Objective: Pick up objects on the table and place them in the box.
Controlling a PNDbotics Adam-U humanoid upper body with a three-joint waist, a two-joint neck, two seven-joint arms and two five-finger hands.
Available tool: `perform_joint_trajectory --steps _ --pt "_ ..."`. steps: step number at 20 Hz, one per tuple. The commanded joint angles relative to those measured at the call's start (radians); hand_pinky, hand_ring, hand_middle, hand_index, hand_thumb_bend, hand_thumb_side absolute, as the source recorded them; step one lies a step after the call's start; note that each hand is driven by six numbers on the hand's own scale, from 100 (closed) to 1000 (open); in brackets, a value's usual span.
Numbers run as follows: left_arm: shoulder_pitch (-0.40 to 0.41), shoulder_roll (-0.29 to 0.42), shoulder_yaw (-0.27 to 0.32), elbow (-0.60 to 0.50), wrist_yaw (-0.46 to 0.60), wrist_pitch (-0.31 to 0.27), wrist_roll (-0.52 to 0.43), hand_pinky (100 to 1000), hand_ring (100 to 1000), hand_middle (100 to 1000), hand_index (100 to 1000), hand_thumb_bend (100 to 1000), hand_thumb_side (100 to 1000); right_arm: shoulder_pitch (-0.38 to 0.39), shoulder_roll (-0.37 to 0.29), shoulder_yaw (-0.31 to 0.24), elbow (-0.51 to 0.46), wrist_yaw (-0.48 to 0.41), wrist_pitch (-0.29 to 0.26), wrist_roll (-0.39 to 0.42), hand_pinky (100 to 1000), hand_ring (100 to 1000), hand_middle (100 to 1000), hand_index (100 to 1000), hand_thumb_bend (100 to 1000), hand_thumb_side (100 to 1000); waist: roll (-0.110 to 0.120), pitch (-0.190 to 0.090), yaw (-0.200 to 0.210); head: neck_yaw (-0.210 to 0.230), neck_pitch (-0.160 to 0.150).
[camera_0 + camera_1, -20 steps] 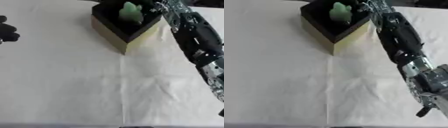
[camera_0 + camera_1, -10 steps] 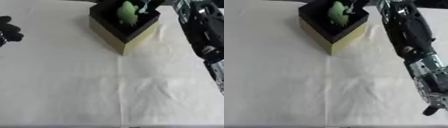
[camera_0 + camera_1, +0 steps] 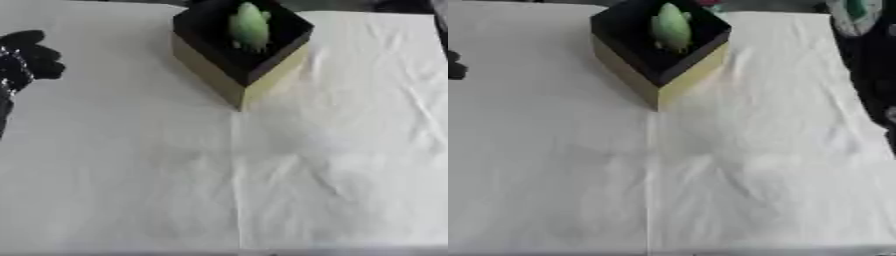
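Left hand (image 3: pixel 24 59): black, at the left edge of the white cloth-covered table (image 3: pixel 131 175), fingers extended and spread and holding nothing, well apart from the box. Right hand: not seen in either view; only dark arm parts show at the right edge. Box (image 3: pixel 241 52): yellow outer walls, black interior, standing corner-on at the far middle of the table. Inside it rests a pale green, oval object (image 3: pixel 249 26), upright against the dark lining.
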Motion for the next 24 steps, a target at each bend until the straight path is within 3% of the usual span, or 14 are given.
perform_joint_trajectory --steps 1,7,8,9,16,24 --pt "-0.002 0.003 0.017 -0.007 -0.002 -0.001 0.012 756 707 670 860 651 1000 0.066 -0.055 -0.027 -0.159 -0.123 0.044 -0.005 738 786 787 826 496 363 0.005 -0.018 -0.008 0.021 0.001" --pt "0.006 -0.006 0.022 -0.007 -0.003 -0.001 0.021 756 707 671 860 648 1000 0.286 0.01 -0.069 -0.351 -0.21 0.097 -0.004 720 777 773 802 420 331 0.012 -0.017 -0.028 0.049 0.002" --pt "0.008 -0.007 0.022 -0.006 -0.004 -0.001 0.022 756 707 671 860 652 997 0.314 0.027 -0.073 -0.369 -0.216 0.102 -0.005 718 776 771 799 587 261 0.014 -0.017 -0.031 0.051 0.003" --pt "0.009 -0.008 0.022 -0.006 -0.005 0.0 0.022 756 708 672 860 647 1000 0.34 0.043 -0.076 -0.383 -0.221 0.105 -0.006 716 774 769 796 406 329 0.015 -0.016 -0.035 0.053 0.004" --pt "0.019 -0.02 0.022 -0.006 -0.011 0.004 0.029 756 709 673 859 645 1000 0.473 0.158 -0.088 -0.4 -0.247 0.11 -0.034 695 763 753 777 355 331 0.022 -0.012 -0.048 0.064 0.014" --pt "0.027 -0.031 0.024 -0.008 -0.016 0.005 0.033 756 709 674 859 640 1000 0.53 0.221 -0.096 -0.378 -0.25 0.102 -0.053 686 756 743 763 325 324 0.028 -0.011 -0.053 0.078 0.002"
